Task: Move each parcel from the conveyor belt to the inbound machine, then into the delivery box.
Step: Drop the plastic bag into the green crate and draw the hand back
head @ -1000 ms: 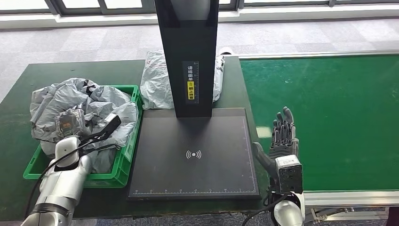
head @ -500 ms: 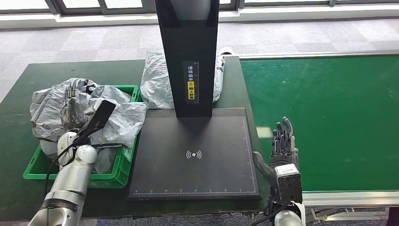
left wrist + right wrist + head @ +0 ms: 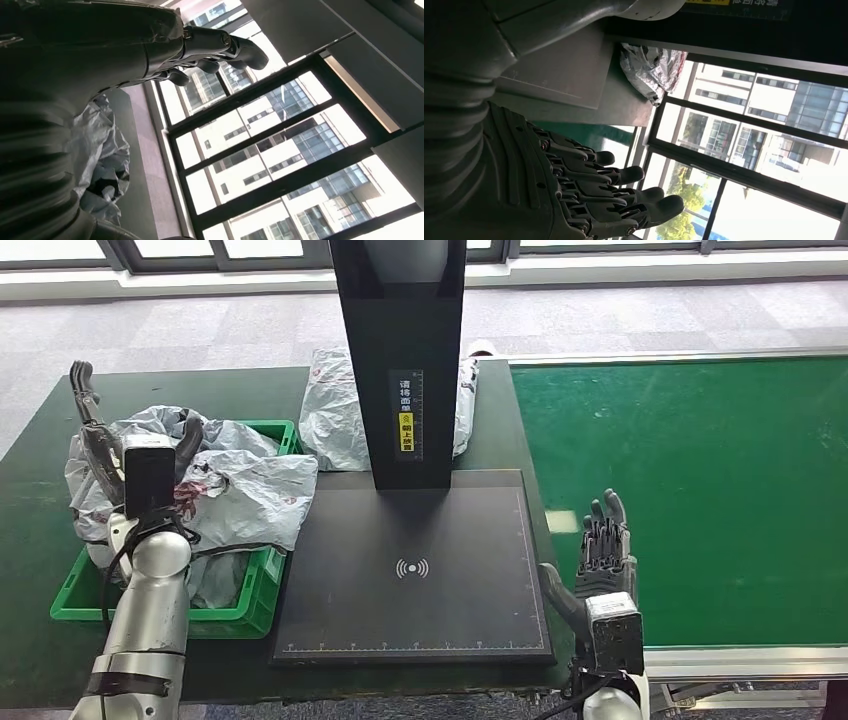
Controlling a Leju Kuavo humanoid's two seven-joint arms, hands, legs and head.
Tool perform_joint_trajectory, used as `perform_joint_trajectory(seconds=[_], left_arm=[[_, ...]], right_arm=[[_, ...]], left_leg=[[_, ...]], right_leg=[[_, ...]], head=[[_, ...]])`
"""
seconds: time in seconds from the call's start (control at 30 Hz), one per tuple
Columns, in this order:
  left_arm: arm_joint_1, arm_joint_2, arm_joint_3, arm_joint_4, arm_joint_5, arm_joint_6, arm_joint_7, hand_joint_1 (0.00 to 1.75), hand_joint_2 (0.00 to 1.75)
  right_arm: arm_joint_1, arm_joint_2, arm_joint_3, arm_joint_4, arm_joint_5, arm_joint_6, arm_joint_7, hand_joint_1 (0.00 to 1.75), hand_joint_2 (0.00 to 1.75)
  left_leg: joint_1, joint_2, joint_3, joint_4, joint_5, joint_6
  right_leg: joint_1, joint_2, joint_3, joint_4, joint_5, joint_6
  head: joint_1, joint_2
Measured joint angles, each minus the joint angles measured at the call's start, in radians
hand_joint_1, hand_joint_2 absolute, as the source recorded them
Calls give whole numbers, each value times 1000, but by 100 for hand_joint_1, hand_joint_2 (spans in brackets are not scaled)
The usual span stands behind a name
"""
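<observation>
My left hand [image 3: 98,450] is raised above the green delivery box [image 3: 160,612], fingers spread upward and holding nothing. In the left wrist view the left hand [image 3: 220,45] points at the windows, with a grey parcel [image 3: 100,150] beneath it. Several crumpled grey parcels [image 3: 245,495] fill the box, and the top one hangs over its right rim. My right hand [image 3: 603,540] stands open and empty at the near left edge of the green conveyor belt [image 3: 700,490]. The right hand [image 3: 589,195] also shows spread fingers in its wrist view. The inbound machine's black plate [image 3: 410,570] is bare.
Another grey parcel [image 3: 335,420] lies behind the machine's black column [image 3: 400,360]; the right wrist view also catches this parcel [image 3: 651,67]. The dark green table [image 3: 30,540] carries the box and the machine. A metal rail [image 3: 740,660] bounds the belt's near edge.
My left hand has lifted out of the box and turned its fingers upward, leaving the parcel lying on the pile. My right hand has drawn back slightly toward me.
</observation>
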Motion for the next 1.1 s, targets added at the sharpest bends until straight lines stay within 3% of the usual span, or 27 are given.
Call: perform_joint_trajectory(seconds=[0.13, 0.47, 0.7, 0.83, 0.87, 1.0, 1.1], left_arm=[[5, -24, -53, -25, 108, -102, -13, 0, 175], [10, -45, -100, -37, 135, -119, -22, 0, 175], [14, -95, -172, -4, 233, -253, -80, 0, 175], [11, -139, -237, 43, 244, -236, -139, 0, 175], [9, -147, -253, 56, 235, -221, -150, 0, 175], [-9, -180, -323, 119, 173, -114, -190, 0, 175], [-15, -210, -366, 189, 186, -35, -243, 0, 175]], right_arm=[[-19, 2, 12, 0, 12, -12, -6, 0, 175], [-35, 3, 30, 0, 17, -20, -9, 0, 175], [-98, 12, 67, 22, 69, -57, 0, 0, 175], [-142, 23, 101, 46, 119, -113, 2, 0, 0], [-155, 26, 107, 55, 122, -123, 4, 0, 0], [-228, 30, 130, 119, 107, -194, -8, 0, 175], [-270, 32, 148, 196, 83, -312, -84, 0, 175]], left_leg=[[0, 0, 0, 0, 0, 0], [0, 0, 0, 0, 0, 0], [0, 0, 0, 0, 0, 0], [-1, 0, 0, 1, 0, 1], [-1, 0, 0, 1, 0, 1], [-1, 0, 0, 1, 0, 1], [-1, 0, 0, 1, 0, 1]], right_leg=[[-1, 0, 0, 0, 0, 0], [0, 0, 0, 0, 0, 0], [-1, 0, 0, 0, 1, 1], [-2, 0, 0, 0, 1, 2], [-2, 0, 0, 0, 1, 2], [-2, 0, 0, 0, 1, 2], [-2, 0, 0, 0, 1, 2]], head=[[0, 0], [0, 0], [0, 0], [0, 0], [0, 0], [0, 0], [0, 0]])
